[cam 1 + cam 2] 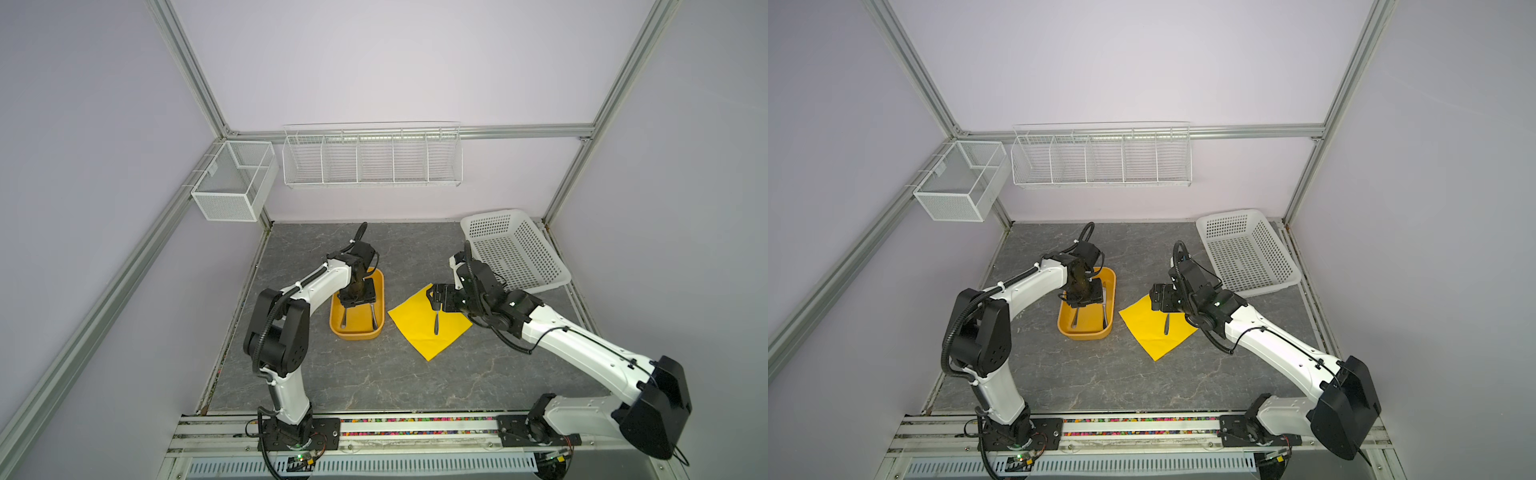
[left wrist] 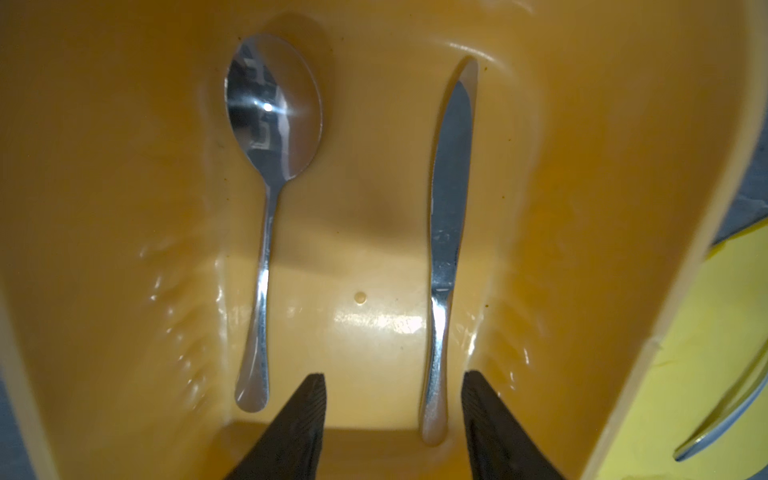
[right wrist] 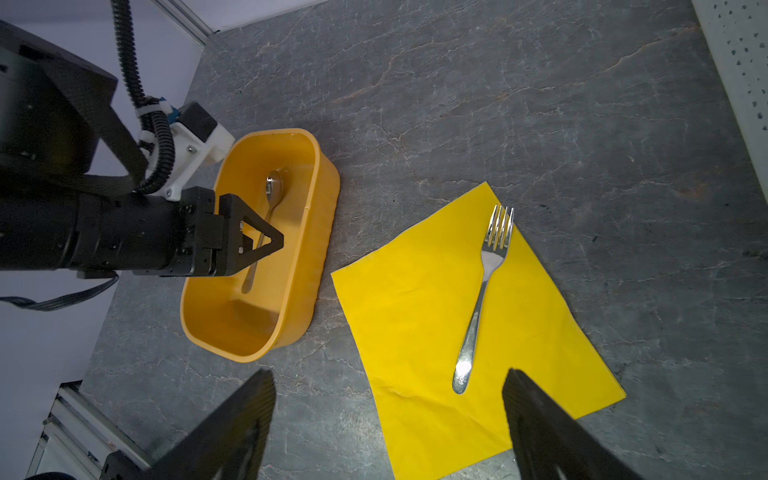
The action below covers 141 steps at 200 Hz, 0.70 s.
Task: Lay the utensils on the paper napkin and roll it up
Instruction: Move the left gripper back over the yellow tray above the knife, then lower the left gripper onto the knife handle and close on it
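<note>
The yellow paper napkin [image 1: 415, 332] [image 1: 1148, 332] [image 3: 415, 311] lies flat on the grey table with a silver fork [image 3: 482, 299] [image 1: 436, 324] on it. My right gripper [image 3: 388, 374] [image 1: 433, 296] hovers open over the napkin's edge beside the fork's handle, holding nothing. A spoon [image 2: 270, 166] [image 3: 266, 220] and a knife [image 2: 446, 232] lie side by side in the orange-yellow tub [image 1: 357, 332] [image 1: 1086, 333] [image 2: 83, 208]. My left gripper [image 2: 392, 376] [image 3: 274, 243] is lowered into the tub, open, with the knife's handle end between its fingers and close to one of them.
A white perforated basket [image 1: 515, 249] leans at the back right, just behind the right arm. A wire rack [image 1: 372, 156] and a mesh box [image 1: 232, 183] hang on the walls. The tub's walls enclose the left fingers closely.
</note>
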{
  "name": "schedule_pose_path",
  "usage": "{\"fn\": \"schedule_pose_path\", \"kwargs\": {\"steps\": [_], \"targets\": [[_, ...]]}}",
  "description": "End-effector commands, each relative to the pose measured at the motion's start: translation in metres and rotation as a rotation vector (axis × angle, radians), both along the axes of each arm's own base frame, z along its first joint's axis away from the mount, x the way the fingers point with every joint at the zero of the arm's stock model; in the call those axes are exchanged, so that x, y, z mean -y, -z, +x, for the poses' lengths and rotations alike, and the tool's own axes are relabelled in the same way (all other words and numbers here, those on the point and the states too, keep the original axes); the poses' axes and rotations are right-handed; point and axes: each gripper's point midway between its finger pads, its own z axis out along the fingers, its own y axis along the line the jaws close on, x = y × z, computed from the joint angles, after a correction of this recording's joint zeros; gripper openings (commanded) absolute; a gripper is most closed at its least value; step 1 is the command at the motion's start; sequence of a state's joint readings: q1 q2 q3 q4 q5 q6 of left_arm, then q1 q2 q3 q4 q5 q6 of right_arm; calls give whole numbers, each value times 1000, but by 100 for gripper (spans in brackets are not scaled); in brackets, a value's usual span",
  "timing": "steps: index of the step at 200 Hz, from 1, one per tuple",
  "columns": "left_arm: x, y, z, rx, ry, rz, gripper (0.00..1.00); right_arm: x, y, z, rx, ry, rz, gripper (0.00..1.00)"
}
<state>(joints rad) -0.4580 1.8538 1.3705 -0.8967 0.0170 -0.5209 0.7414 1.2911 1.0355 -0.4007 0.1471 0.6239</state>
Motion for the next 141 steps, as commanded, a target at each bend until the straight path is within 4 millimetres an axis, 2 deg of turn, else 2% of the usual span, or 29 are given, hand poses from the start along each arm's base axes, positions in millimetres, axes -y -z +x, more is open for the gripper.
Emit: {"fn": "schedule_pose_path", "kwargs": {"steps": [1,25,37,51,70,100,119,141], "targets": [[5,8,-5,-82,29,-11,51,7,-10,4,34,37,-19,89],[17,21,-2,-129,40,-42,48,16,-18,6,70,79,-21,89],[20,22,1,-132,41,-44,44,20,-20,6,89,87,-24,89],[21,22,4,-123,34,-42,43,27,-22,6,102,112,-38,89],[12,24,5,-122,17,10,41,37,-21,7,100,148,-43,89],[5,40,-2,-155,34,74,34,45,-16,12,83,181,-24,89],[-1,44,-6,-162,55,155,31,46,-13,15,68,180,-16,89],[0,48,-9,-165,55,149,31,46,-11,16,57,180,-11,89]]}}
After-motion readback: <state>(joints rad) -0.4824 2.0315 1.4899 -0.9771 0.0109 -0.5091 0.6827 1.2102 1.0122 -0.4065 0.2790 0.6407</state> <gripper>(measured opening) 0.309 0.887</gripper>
